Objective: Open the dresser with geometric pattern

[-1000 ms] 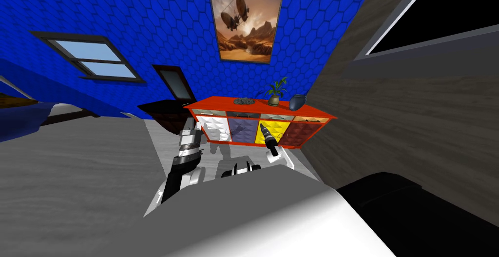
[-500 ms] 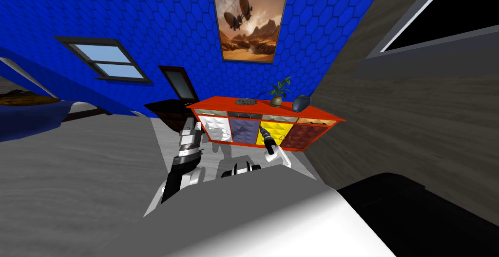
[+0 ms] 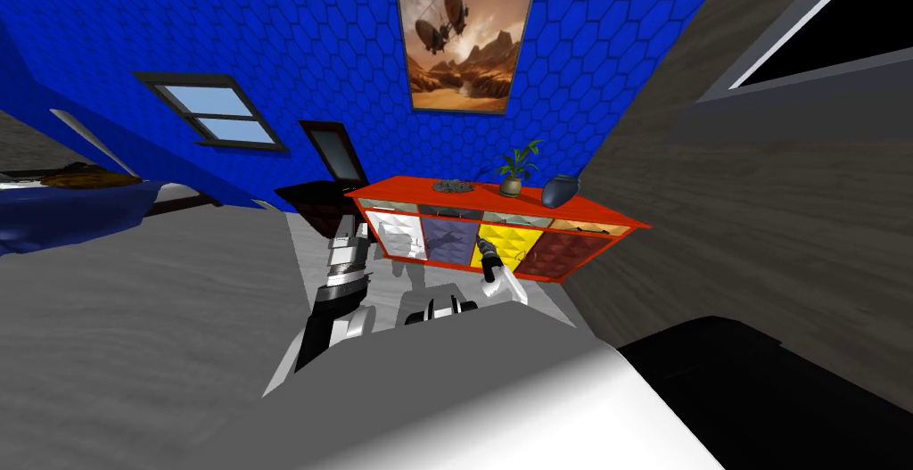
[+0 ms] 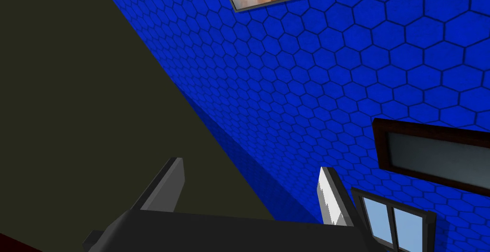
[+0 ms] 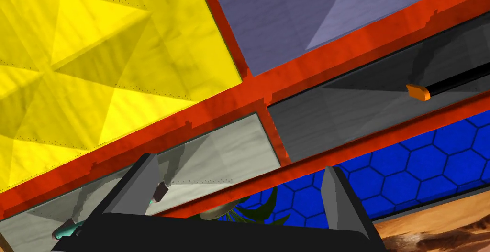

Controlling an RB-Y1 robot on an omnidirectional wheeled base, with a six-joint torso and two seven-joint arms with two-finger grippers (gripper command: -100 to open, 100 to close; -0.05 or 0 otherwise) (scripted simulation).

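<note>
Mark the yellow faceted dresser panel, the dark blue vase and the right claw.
yellow faceted dresser panel [image 5: 95,67]: right wrist view, centre of its face.
dark blue vase [image 3: 560,191]: head view, its rounded body.
right claw [image 5: 239,163]: right wrist view, midway between its fingertips.

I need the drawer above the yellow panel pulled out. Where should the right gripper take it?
Take the slim bar handle on the light grey drawer, probably from straight in front, jaws closing across the bar. It seems to stand off the flat drawer front, which offers no other hold; the right gripper, open, points slightly to one side of it.
</note>
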